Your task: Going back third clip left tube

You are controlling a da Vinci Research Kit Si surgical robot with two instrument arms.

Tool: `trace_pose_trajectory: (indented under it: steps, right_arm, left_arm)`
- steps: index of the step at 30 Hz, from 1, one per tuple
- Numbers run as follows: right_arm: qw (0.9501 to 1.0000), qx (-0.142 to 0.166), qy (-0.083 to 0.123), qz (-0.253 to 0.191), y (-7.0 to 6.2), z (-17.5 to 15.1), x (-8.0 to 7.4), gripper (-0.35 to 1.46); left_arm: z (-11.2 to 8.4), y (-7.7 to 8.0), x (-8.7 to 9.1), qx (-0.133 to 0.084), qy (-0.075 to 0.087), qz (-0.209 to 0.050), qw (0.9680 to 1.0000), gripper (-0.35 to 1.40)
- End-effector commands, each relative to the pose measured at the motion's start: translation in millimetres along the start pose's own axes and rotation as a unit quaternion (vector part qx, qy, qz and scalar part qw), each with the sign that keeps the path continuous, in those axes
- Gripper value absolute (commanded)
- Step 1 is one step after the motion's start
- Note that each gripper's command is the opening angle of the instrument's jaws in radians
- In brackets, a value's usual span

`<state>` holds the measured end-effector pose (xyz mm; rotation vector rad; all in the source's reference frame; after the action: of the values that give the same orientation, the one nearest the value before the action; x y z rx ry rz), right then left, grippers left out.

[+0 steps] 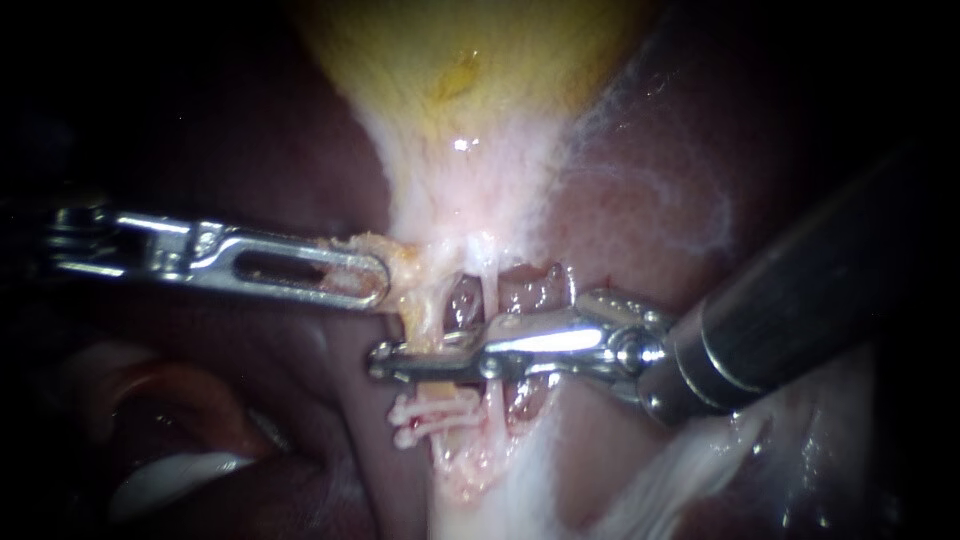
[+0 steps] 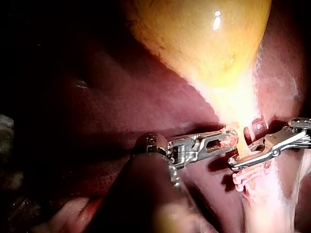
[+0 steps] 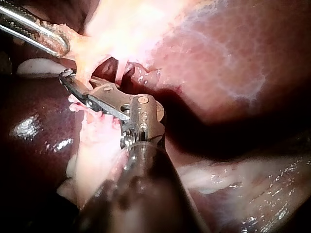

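Currently small white bar-shaped clips (image 1: 432,415) sit on the thin pale left tube (image 1: 428,318). My right instrument (image 1: 390,361) lies across it just gallbladder-side of them; can't tell its grip. My left instrument (image 1: 372,283) is clamped on yellowish fatty tissue (image 1: 405,272) below the yellow gallbladder (image 1: 470,60).

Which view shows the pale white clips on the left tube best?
Endoscope view: the pale white clips lie unobstructed across the yellowish left tube, just below the silver right instrument. Left wrist view shows them smaller, farther off. In the right wrist view, that instrument covers most of them.
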<state>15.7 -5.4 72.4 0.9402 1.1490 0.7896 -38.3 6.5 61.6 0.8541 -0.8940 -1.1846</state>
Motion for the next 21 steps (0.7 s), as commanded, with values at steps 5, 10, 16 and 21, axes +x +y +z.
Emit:
trace_pose_trajectory:
  steps: [5,10,16,21]
  right_arm:
    - [0.9971,0.014,-0.014,-0.073,-0.1,-0.1,-0.2,0.0]
    - [0.9913,0.018,-0.018,-0.129,0.1,0.4,-0.3,0.46]
    - [0.9851,0.008,-0.015,-0.171,0.2,0.4,-0.2,0.5]
    - [0.9807,0.009,-0.016,-0.194,0.3,-0.2,-0.4,0.5]
  left_arm:
    - [0.0,0.0,0.0,0.0,0.0,0.0,1.0,-0.35]
    - [0.0,0.1,0.1,0.0,0.0,0.0,1.0,-0.35]
    - [0.0,0.1,0.1,0.0,0.0,0.0,1.0,-0.35]
    - [0.0,0.1,0.1,0.0,0.0,0.0,1.0,-0.35]
